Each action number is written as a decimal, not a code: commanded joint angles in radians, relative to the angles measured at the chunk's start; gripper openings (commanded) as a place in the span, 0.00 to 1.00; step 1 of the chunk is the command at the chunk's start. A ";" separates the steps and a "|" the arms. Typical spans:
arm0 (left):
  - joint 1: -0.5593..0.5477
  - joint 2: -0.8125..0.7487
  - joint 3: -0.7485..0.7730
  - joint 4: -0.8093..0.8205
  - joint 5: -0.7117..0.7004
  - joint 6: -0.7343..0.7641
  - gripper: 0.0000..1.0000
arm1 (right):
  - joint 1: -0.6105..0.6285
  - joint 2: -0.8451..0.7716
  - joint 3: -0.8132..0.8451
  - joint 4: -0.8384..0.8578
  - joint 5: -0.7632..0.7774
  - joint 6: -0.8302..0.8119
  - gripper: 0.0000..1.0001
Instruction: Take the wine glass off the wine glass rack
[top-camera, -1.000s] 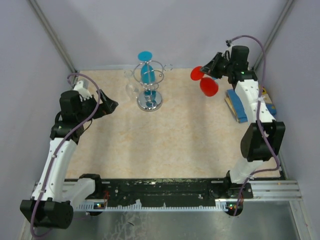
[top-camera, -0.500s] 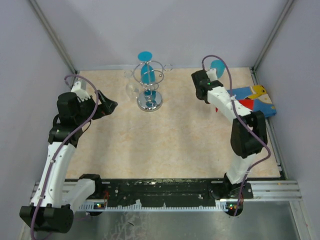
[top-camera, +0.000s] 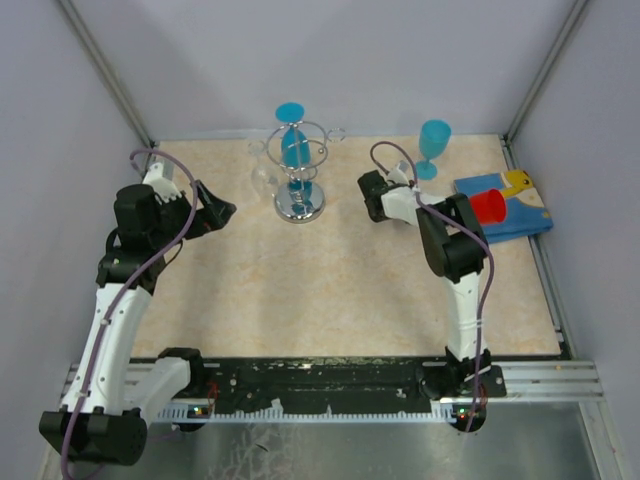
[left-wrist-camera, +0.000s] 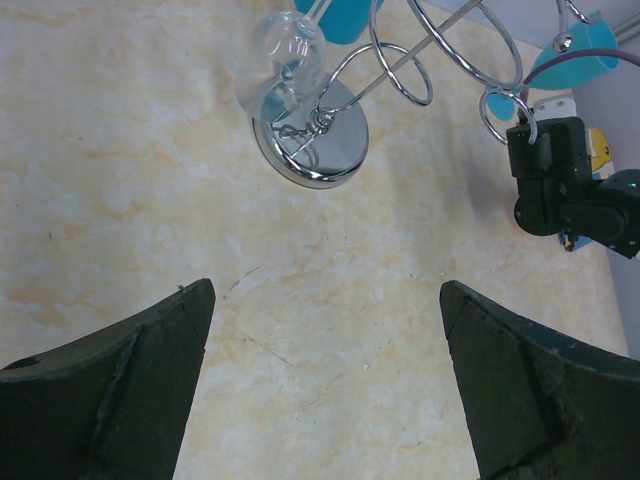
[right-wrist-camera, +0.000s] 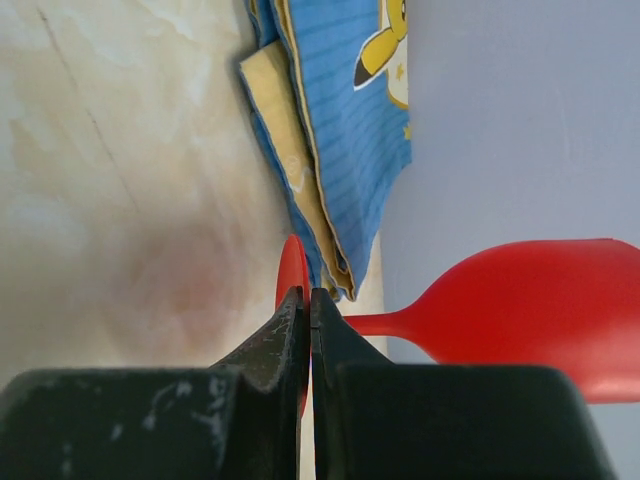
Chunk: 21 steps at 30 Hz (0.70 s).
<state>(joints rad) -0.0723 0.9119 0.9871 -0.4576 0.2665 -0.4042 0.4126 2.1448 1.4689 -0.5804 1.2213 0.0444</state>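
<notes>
Wide open, the left gripper (top-camera: 222, 211), fingers well apart. Its arm climbs the left side, elbow bent, wrist turned toward the wine glass rack (top-camera: 299, 170) at upper centre. A clear wine glass (left-wrist-camera: 280, 55) and a blue wine glass (top-camera: 293, 140) hang on it. The right gripper (right-wrist-camera: 308, 297) has its fingers pressed together, the foot of the red wine glass (right-wrist-camera: 520, 310) at their tips. Clamped on it? Can't tell. Overhead, that arm folds inward at centre-right.

Pale lilac walls (top-camera: 400, 60), beige marbled tabletop (top-camera: 330, 280), grey corner posts (top-camera: 105, 75)
</notes>
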 joint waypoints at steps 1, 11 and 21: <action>-0.001 0.004 -0.002 0.008 0.017 0.004 1.00 | 0.011 0.040 0.026 0.205 0.101 -0.132 0.00; -0.001 0.015 -0.016 0.023 0.021 0.003 1.00 | 0.010 0.120 -0.020 0.638 0.084 -0.520 0.00; -0.002 0.019 -0.016 0.016 0.003 0.020 1.00 | 0.008 0.216 -0.001 0.838 0.039 -0.733 0.00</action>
<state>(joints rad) -0.0723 0.9318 0.9783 -0.4526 0.2733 -0.4030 0.4164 2.3421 1.4467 0.1032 1.2682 -0.5789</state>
